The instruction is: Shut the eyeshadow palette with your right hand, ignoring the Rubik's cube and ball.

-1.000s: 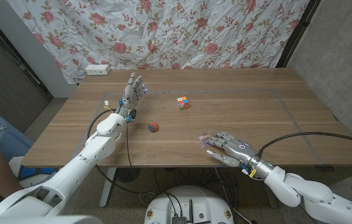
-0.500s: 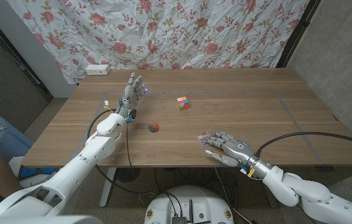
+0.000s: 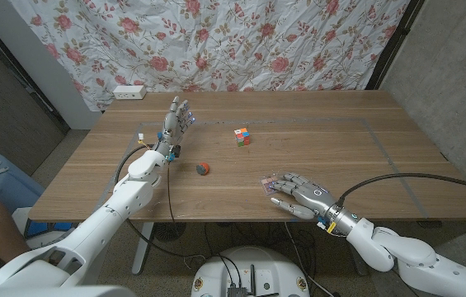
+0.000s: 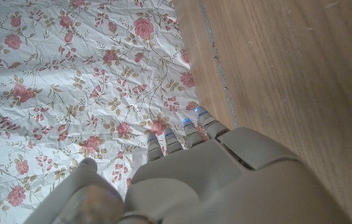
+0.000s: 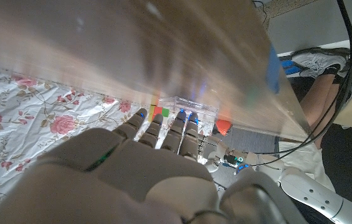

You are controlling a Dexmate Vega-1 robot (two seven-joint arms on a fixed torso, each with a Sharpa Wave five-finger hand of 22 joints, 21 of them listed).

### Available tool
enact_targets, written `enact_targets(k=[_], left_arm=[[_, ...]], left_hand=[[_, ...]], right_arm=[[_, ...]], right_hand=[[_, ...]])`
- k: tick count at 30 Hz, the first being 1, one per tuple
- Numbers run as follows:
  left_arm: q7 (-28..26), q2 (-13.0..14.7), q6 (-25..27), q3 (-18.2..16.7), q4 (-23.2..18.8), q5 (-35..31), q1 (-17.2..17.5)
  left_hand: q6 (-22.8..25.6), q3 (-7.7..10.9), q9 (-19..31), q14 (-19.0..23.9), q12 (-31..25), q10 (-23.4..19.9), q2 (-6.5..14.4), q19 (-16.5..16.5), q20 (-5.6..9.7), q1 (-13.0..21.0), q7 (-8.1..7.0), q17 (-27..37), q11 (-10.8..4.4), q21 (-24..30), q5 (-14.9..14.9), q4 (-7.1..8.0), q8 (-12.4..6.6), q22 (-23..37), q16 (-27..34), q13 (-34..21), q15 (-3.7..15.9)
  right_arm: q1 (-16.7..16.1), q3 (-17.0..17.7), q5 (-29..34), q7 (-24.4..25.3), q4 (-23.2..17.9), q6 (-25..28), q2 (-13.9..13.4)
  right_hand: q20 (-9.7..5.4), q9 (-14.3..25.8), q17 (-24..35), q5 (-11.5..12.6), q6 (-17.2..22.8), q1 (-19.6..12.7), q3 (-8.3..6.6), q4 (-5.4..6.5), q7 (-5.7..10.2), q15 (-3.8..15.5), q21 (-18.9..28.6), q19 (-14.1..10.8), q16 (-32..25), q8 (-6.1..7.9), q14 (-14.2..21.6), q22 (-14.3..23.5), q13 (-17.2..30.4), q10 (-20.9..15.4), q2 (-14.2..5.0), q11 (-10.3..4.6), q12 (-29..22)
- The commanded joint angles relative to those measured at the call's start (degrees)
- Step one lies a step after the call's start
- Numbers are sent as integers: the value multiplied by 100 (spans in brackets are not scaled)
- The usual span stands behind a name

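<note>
The eyeshadow palette [image 3: 270, 183], a small clear case with pinkish pans, lies near the table's front edge, right of centre. My right hand [image 3: 300, 196] lies over it with its fingers stretched out; their tips cover most of the case, so I cannot tell how the lid stands. In the right wrist view the palette's clear edge [image 5: 194, 104] shows just beyond my fingertips [image 5: 163, 127]. My left hand [image 3: 176, 120] stands upright at the far left of the table, fingers apart and holding nothing.
A Rubik's cube [image 3: 242, 136] sits mid-table, and a small red-and-blue ball [image 3: 203, 168] lies nearer, left of the palette. A white power strip [image 3: 129, 91] rests at the back left edge. A flowered cloth [image 3: 241, 41] hangs behind the table.
My right hand has slid slightly to the left over the palette. The left arm, cube and ball have not moved.
</note>
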State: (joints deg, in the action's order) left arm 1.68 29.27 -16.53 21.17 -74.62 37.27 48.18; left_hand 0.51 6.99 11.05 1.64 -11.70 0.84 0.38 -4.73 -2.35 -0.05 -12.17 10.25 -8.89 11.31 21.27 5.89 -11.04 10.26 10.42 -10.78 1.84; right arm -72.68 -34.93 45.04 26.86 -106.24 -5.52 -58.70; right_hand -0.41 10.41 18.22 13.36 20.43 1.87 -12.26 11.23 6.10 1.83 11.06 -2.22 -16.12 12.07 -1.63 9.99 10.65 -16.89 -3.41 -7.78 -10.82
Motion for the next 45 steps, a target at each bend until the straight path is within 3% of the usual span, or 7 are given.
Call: enact_targets(k=[1,18,24,33,45], left_arm=[[0,1,-3,0,0,-1,1],[-1,2,0,0,-3,-1,2],[-2,3,1,-1,-6,0,3],[-2,3,1,-1,-6,0,3],[-3,3,2,-1,-7,0,3]], left_hand=[[-12,57,24,26,-31,3,45,-42,-5,34,-41,30,-31,25,20,-10,-29,22,36,-24,138],[-10,56,24,26,-29,7,45,-44,-9,33,-40,30,-35,25,20,-10,-30,22,36,-24,129],[-10,56,24,22,-30,6,45,-42,-4,33,-40,30,-29,25,20,-10,-30,22,34,-24,134],[-10,56,24,25,-28,10,45,-41,-3,33,-40,30,-32,24,20,-10,-30,22,36,-24,130],[-10,56,24,31,-28,9,45,-39,-5,33,-40,30,-35,24,20,-10,-30,22,38,-24,138]], right_arm=[[48,60,-54,147,-24,-46,42],[129,229,-164,306,-147,-350,25],[112,384,-459,342,-137,-466,77],[242,487,-652,269,5,-625,171],[488,521,-839,141,310,-783,351]], right_hand=[[-3,3,26,38,24,-51,19,-1,12,102,65,-96,-32,-9,54,15,3,-72,-606,-5,-26],[39,5,22,52,35,-65,69,-14,41,140,95,-202,-46,-32,107,8,4,-94,-603,-7,-25],[27,5,18,56,35,-76,85,-25,35,129,116,-278,-45,-40,117,3,4,-78,-592,10,-16],[22,3,1,64,-35,-105,118,-54,24,152,155,-469,2,-85,43,-10,4,20,-561,77,19],[15,0,-29,75,-307,-132,139,-79,43,118,130,-538,17,-178,86,-22,5,183,-539,192,53]])
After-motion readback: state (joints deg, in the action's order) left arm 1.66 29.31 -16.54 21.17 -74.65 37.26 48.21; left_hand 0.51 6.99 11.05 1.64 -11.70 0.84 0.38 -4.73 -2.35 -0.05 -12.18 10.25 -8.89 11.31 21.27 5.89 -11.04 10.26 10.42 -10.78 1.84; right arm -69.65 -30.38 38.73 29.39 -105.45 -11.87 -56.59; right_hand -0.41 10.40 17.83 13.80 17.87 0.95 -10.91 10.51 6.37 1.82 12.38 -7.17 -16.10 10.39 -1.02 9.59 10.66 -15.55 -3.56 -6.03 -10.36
